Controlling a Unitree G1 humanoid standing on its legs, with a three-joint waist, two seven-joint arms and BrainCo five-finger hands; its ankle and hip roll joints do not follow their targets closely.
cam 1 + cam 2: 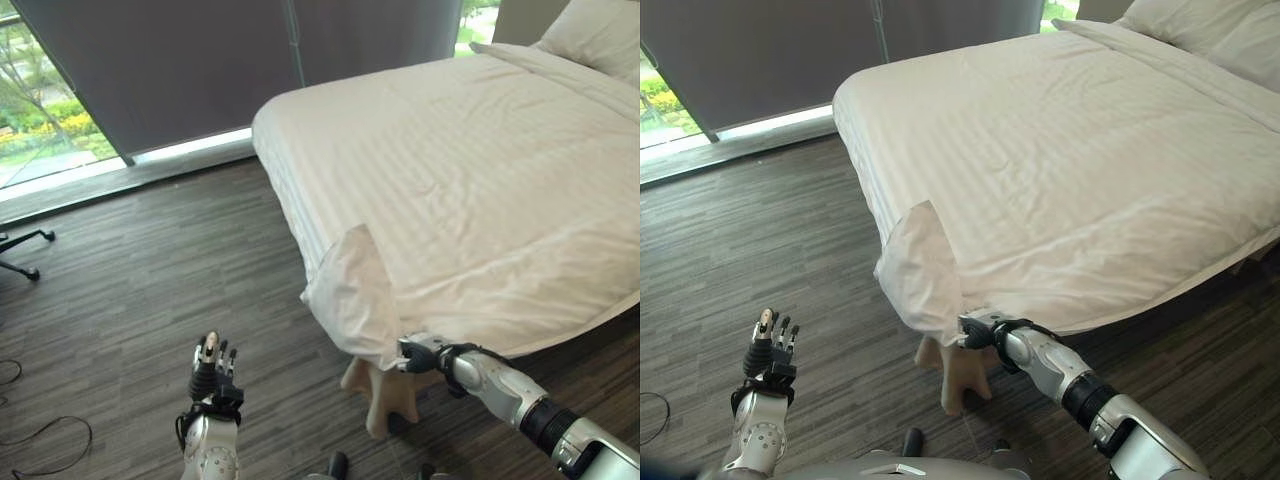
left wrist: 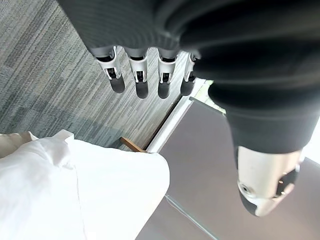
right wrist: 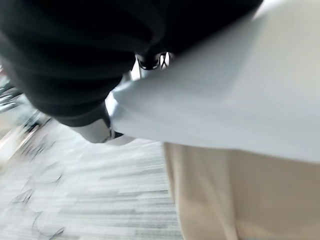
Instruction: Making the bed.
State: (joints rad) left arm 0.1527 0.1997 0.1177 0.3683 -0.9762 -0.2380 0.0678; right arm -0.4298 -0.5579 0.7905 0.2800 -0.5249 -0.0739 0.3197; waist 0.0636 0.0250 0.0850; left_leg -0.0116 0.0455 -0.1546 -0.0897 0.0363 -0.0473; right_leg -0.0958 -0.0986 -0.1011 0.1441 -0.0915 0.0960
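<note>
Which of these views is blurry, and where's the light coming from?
Right wrist view is smeared: the white sheet and floor lack sharp edges. Left wrist view is crisp on the left hand. In the left eye view, daylight enters through the window.

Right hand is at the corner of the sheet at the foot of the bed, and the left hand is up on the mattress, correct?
Not quite. The left eye view shows the left hand hanging over the floor, off the bed. The right hand is at the sheet's corner.

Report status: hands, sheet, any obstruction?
Left hand open, over floor. Right hand at bed's near corner, under white sheet edge; fingers closed. Corner hangs bunched over beige cloth.
</note>
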